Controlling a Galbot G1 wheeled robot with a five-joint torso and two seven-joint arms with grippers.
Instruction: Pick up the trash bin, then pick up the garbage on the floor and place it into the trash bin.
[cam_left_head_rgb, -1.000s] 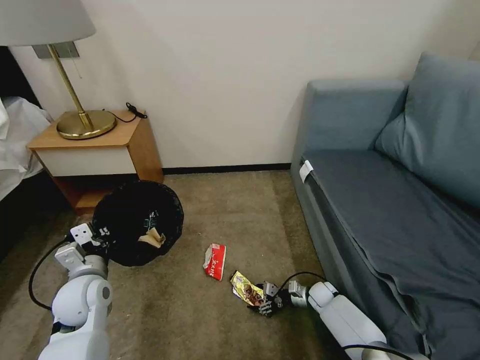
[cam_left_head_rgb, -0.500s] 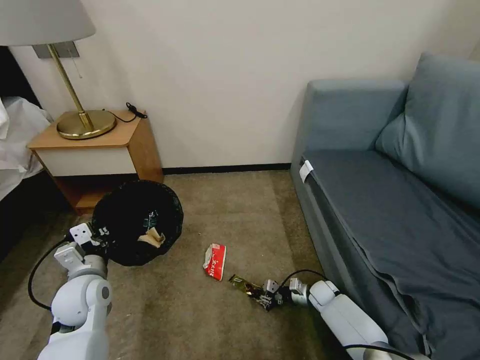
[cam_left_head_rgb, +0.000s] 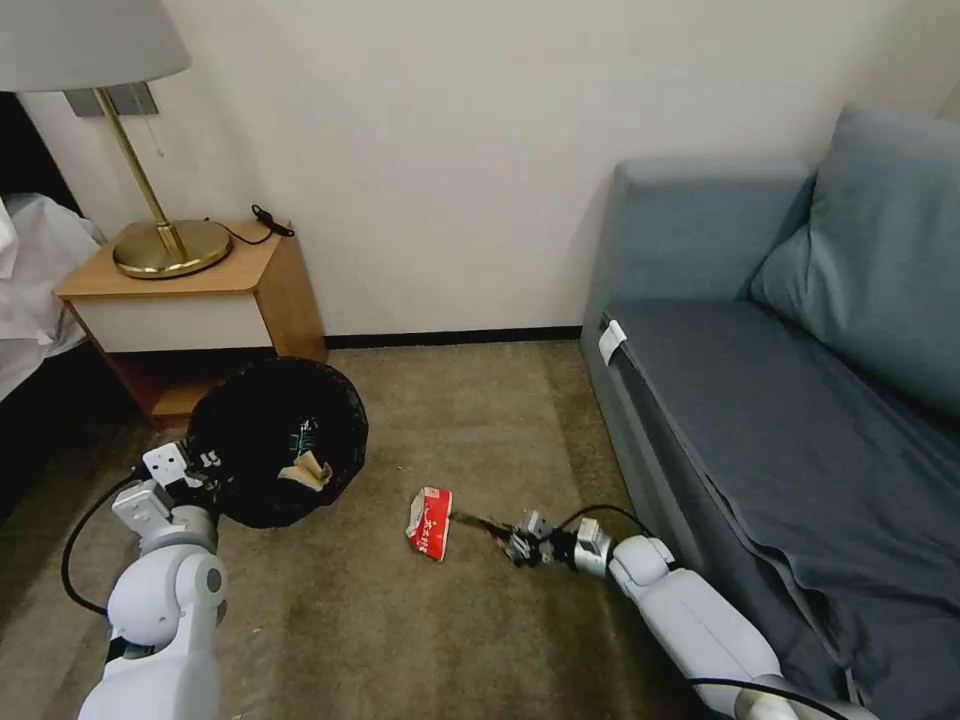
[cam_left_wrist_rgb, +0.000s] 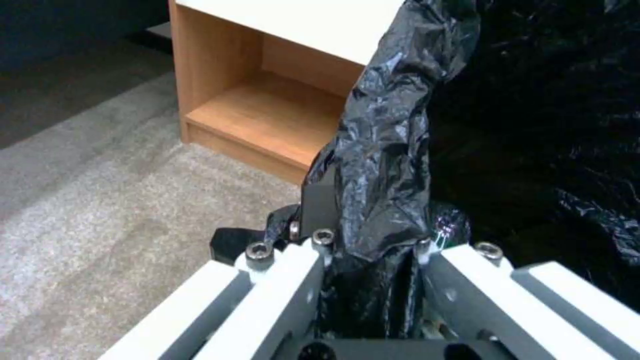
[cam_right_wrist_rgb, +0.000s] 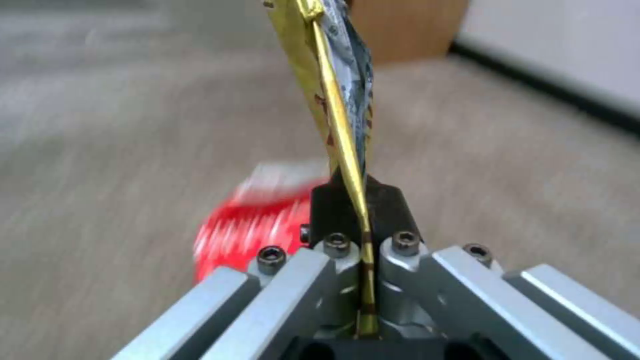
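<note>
Right now I've got the R gripper (cam_right_wrist_rgb: 350, 200) low over the carpet (cam_left_head_rgb: 480, 400), pads clamped flat on the gold-brown snack wrapper (cam_right_wrist_rgb: 333, 95); it's pinched edge-on between the two black pads and sticks straight out past the tips. In head view the R gripper (cam_left_head_rgb: 512, 540) sits just right of the red-and-white wrapper (cam_left_head_rgb: 430, 522), which lies on the floor; white characters on it, can't read them. L gripper (cam_left_wrist_rgb: 373, 240) is closed on the black bag at the near-left rim of the trash bin (cam_left_head_rgb: 277, 440), film bunched between the fingers. Bin is by the nightstand (cam_left_head_rgb: 200, 300), w/ crumpled brown paper (cam_left_head_rgb: 305, 470) inside. Sofa (cam_left_head_rgb: 800, 400) on the right.
</note>
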